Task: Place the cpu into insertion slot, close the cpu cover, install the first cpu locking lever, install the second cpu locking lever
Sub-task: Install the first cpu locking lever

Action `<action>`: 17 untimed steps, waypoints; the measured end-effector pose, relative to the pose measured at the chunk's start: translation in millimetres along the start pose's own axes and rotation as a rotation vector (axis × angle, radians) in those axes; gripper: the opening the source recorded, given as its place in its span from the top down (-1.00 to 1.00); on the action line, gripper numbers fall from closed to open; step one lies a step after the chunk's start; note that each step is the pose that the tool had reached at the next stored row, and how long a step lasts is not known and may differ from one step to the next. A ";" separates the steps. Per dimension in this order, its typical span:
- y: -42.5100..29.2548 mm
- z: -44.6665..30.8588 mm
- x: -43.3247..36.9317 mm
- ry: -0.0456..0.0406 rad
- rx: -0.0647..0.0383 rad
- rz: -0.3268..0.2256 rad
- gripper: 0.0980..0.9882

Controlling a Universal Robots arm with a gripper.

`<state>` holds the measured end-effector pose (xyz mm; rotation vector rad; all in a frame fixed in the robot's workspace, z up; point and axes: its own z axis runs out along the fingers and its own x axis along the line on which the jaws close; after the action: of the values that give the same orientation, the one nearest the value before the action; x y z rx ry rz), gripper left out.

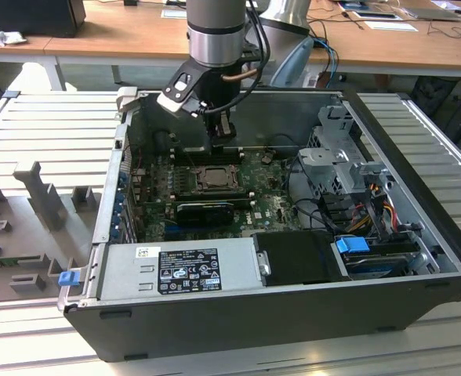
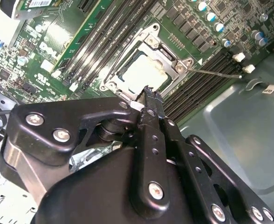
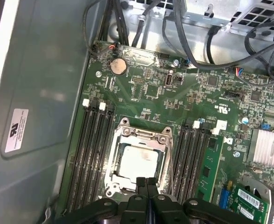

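gripper point(image 3: 147, 182), closed tight on nothing, sits at the edge of the cpu cover point(image 3: 141, 136); lever step, i'd judge, wanting a steady press.

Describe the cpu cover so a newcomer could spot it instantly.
Inside the open computer case, find the green circuit board. Near its middle, between two banks of long black memory slots, lies the cpu cover: the one square dull-metal frame, showing the pale cpu through its centre.
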<state>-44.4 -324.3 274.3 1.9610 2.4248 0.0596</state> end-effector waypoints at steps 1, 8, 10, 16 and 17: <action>-0.2 0.0 0.1 0.0001 0.000 -0.003 0.98; -0.5 0.2 0.2 0.0019 0.001 -0.063 0.98; -0.5 0.2 0.1 0.0049 0.001 -0.135 0.98; -0.5 0.2 0.1 0.0106 0.002 -0.267 0.98; -0.5 0.3 0.1 0.0111 0.002 -0.276 0.98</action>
<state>-44.9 -324.3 274.1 1.6106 2.6759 0.0628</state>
